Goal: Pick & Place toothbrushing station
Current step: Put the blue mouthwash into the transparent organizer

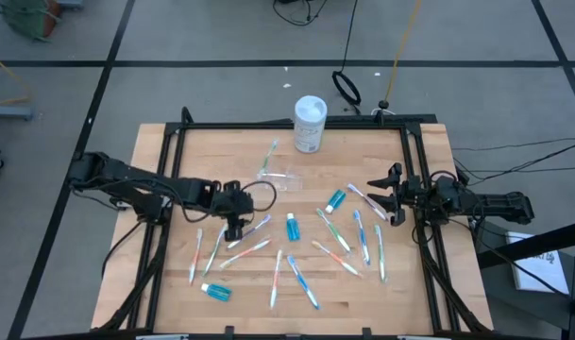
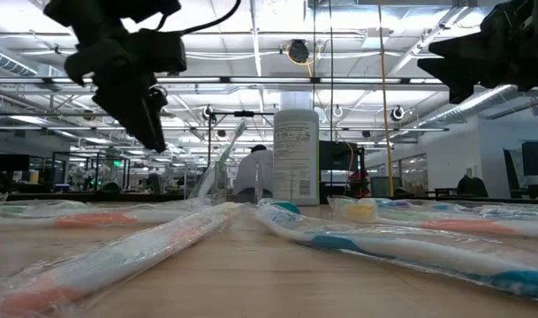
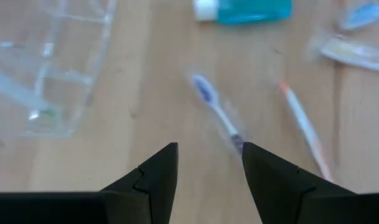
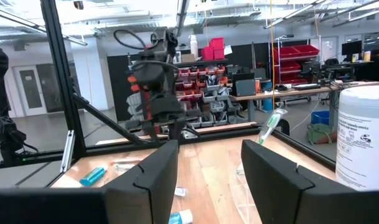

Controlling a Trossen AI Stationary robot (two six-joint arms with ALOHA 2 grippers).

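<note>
Several wrapped toothbrushes (image 1: 339, 236) lie scattered on the wooden table. Blue toothpaste tubes lie at the middle (image 1: 293, 227), right of it (image 1: 336, 199) and near the front left (image 1: 215, 291). A clear cup (image 1: 283, 178) stands behind the middle, and a green-headed toothbrush (image 1: 269, 157) leans slanting out of it. My left gripper (image 1: 235, 229) hangs open above a blue-headed toothbrush (image 3: 217, 115), tilted down and touching nothing. My right gripper (image 1: 380, 194) waits open at the table's right side, held about level.
A tall white container (image 1: 310, 123) with a pale lid stands at the table's far edge. A black frame (image 1: 268, 126) runs around the tabletop. An orange-tipped toothbrush (image 3: 304, 127) lies close beside the blue-headed one. Cables trail on the floor beyond the table.
</note>
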